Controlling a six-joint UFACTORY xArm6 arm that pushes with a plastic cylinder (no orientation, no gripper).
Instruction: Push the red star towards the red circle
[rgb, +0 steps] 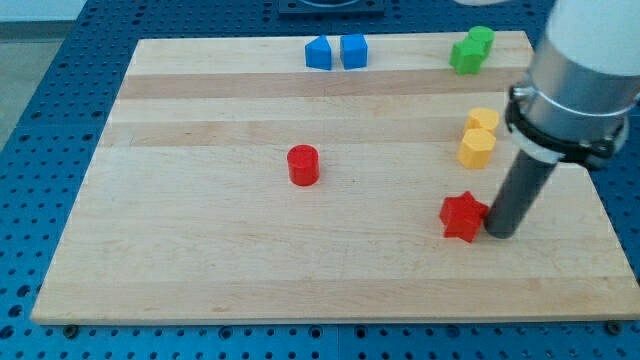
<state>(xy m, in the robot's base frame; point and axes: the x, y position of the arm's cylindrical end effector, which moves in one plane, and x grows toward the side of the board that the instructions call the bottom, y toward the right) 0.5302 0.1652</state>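
The red star (462, 216) lies on the wooden board at the lower right. My tip (499, 234) stands right against the star's right side, touching it. The red circle (303, 165) is a short cylinder near the board's middle, far to the left of the star and a little higher in the view. The rod rises up and to the right from the tip into the arm's grey body.
Two yellow blocks (479, 137) sit close together just above the star. Two green blocks (471, 49) are at the top right. Two blue blocks (336, 51) are at the top centre. The board's right edge (590, 190) is close behind the rod.
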